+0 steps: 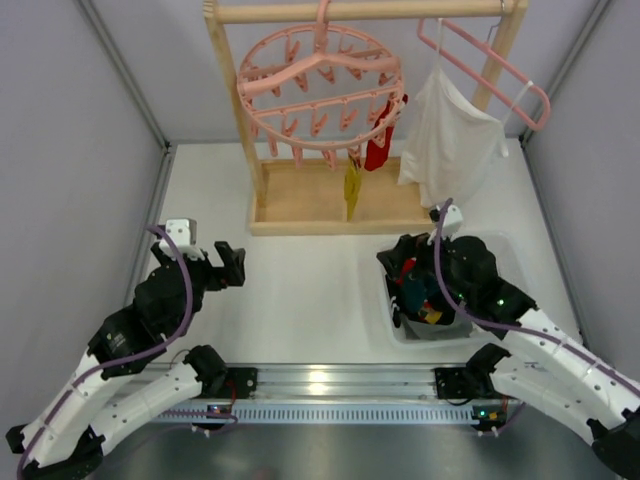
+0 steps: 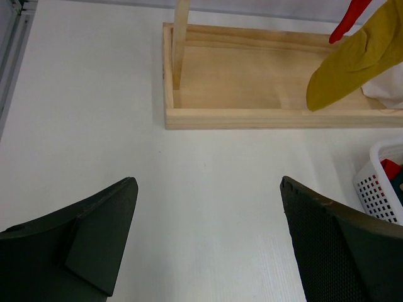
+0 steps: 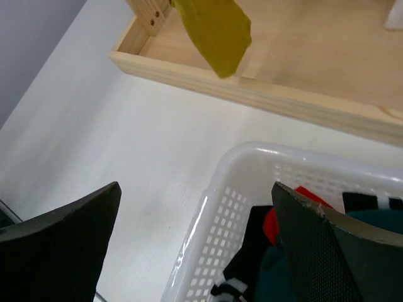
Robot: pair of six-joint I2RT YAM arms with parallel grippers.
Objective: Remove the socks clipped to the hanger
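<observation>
The right gripper [image 3: 196, 189] is hanging over a white basket [image 3: 252, 154]. Its two fingers are standing wide apart with nothing between them. The basket is sitting on the bench [image 1: 300, 300], close to the right arm. Soft things are lying in a heap inside it: a red basket sock [image 3: 272, 226], a dark green sock [image 3: 286, 270] and a black thing [image 3: 252, 234] with white stripes. From above, a little yellow bit [image 1: 432, 316] is showing in the heap too.

The left gripper [image 2: 208, 182] is also gaping wide and holding nothing. It is floating over the bench on the left side, well apart from the basket.

Farther back, a wooden rack [image 1: 232, 90] is standing on the bench, with a flat wooden tray [image 1: 300, 195] as its foot. The round pink hanger [image 1: 320, 85] is hanging from the rack's top bar, and lots of little pink clips are dangling from it. Two socks are hanging from clips on its right side: a red sock [image 1: 380, 145] and a yellow sock [image 1: 352, 190]. The yellow sock is reaching down over the wooden tray. To the right, a plain pink hanger [image 1: 490, 65] is holding a white cloth [image 1: 450, 140], which is drooping down near the basket.
</observation>
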